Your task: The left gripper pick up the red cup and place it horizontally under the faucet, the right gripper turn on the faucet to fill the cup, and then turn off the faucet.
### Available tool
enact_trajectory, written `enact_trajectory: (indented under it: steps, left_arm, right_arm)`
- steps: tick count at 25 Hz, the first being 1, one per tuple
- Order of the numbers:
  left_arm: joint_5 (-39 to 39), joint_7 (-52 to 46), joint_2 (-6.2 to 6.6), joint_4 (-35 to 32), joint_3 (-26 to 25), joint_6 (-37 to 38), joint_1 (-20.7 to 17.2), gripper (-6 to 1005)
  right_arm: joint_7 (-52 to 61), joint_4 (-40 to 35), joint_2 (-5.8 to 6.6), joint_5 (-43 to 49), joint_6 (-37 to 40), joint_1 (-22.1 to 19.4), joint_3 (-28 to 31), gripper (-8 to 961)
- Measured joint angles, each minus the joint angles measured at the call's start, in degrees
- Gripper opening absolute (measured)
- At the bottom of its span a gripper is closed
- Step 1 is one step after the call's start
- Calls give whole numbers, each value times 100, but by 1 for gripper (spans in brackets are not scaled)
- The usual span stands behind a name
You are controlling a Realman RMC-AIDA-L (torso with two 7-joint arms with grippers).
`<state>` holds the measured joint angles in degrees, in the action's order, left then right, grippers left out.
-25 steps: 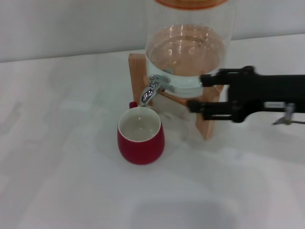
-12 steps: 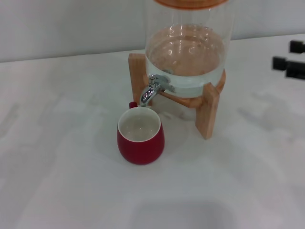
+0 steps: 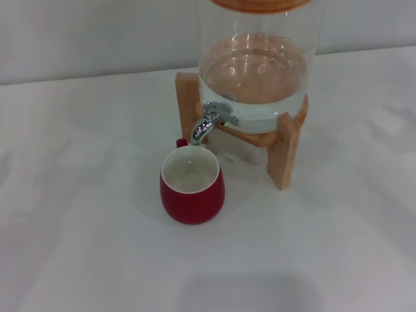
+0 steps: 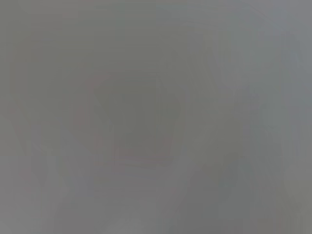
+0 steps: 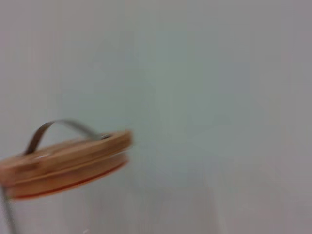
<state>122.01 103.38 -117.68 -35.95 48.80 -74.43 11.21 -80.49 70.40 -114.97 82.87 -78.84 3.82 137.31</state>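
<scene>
The red cup (image 3: 192, 186) stands upright on the white table, white inside, its small handle toward the dispenser. Its mouth sits just below the spout of the chrome faucet (image 3: 209, 121). The faucet is fixed low on the clear glass dispenser (image 3: 257, 65), which holds water. No water stream shows from the spout. Neither gripper shows in the head view. The left wrist view is a grey blur with nothing I can name. The right wrist view shows only the dispenser's wooden lid (image 5: 63, 163) with its wire handle against a pale wall.
The dispenser rests on a wooden stand (image 3: 284, 149) at the back middle of the white table (image 3: 78, 227). A pale wall runs behind the table.
My right gripper, which was beside the dispenser to the right of the faucet, has drawn back to the right and left the head view. The cup and faucet have not moved.
</scene>
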Motion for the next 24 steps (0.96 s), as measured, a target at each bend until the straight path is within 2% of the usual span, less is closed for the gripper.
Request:
enact_trajectory:
  steps: [4, 9, 12, 15, 17, 19, 24]
  left_arm:
    - [10, -141, -18, -3, -86, -54, -39, 770]
    - [-34, -465, -35, -12, -194, -69, -104, 770]
    - [-275, -952, 45, -27, -190, -58, -96, 770]
    - [-914, -1816, 156, -152, -198, 124, -63, 770]
    - [-1299, -2318, 183, -301, -199, 252, -68, 770]
    - [-1484, -2542, 141, -496, -200, 325, -129, 770]
    - [-1697, -2339, -112, -1320, -196, 266, -495, 770]
  right_arm:
    - [-268, -574, 7, -123, -8, 116, 456, 719]
    - [-401, -848, 17, -211, 4, 132, 645, 719]
    - [-406, -895, 18, -214, 14, 133, 677, 719]
    - [-406, -902, 19, -228, 18, 135, 680, 719]
    - [-406, -904, 19, -262, 19, 136, 688, 719]
    - [-406, -906, 19, -276, 18, 136, 700, 719]
    - [-413, -910, 19, -278, -20, 92, 705, 719]
